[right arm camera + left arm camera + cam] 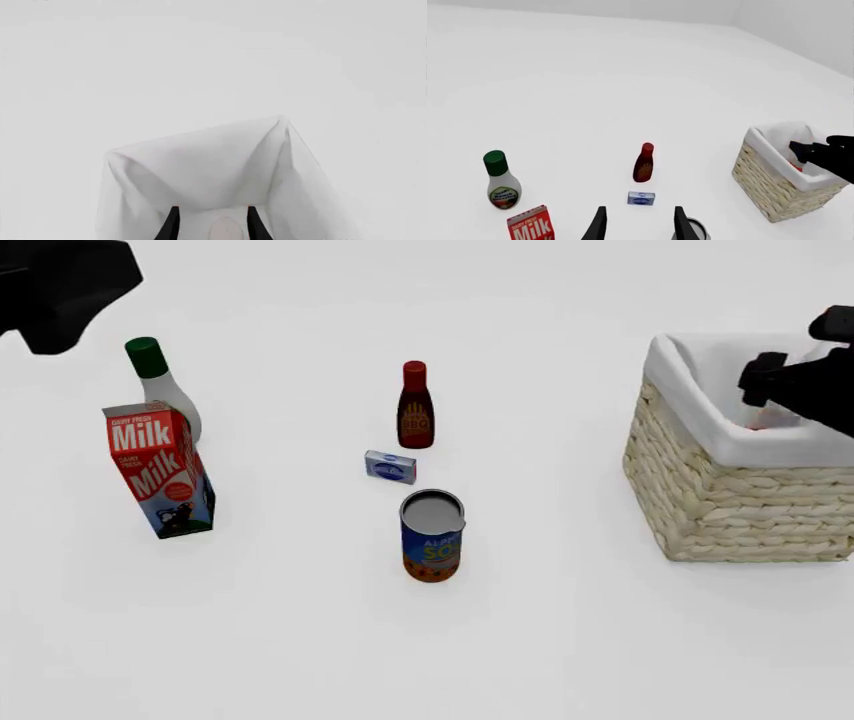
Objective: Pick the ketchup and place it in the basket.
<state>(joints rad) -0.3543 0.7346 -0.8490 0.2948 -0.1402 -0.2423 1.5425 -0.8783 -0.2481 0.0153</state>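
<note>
Right gripper [763,400] hangs inside the basket [694,430], fingers set around the grey cap of the ketchup [225,229], a sliver of red showing below. Light, smooth plastic, likely slippery; the neck is the surest hold. Left gripper [638,225] idles, spread.

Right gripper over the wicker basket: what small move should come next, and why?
Probably lift the open gripper out of the basket. The right gripper hangs inside the white-lined beige wicker basket, a light grey cap showing between its fingers, with red of the red-orange ketchup bottle beneath, so the bottle seems already released.
</note>
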